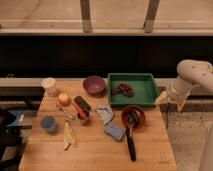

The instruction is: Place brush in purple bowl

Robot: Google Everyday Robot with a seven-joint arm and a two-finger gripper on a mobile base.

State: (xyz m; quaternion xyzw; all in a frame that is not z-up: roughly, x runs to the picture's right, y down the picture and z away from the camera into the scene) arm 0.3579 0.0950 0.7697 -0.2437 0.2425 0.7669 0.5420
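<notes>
The brush (131, 144) is a long black stick. Its head rests in the reddish-brown bowl (133, 116) and its handle runs toward the table's front edge. The purple bowl (94, 84) stands at the back of the table, left of the green tray (145, 95). My gripper (171, 101) hangs off the table's right edge, beside the tray's right front corner, on a white arm. Its two pale fingers stand apart and hold nothing. It is right of and behind the brush, and far right of the purple bowl.
On the wooden table (95, 150) are a white cup (49, 86), an apple (63, 99), a dark block, a red object in a small cup, a small blue cup (48, 123), a banana peel (69, 136), a grey cloth (104, 113) and a blue sponge (114, 131). Dark grapes (123, 90) lie in the tray.
</notes>
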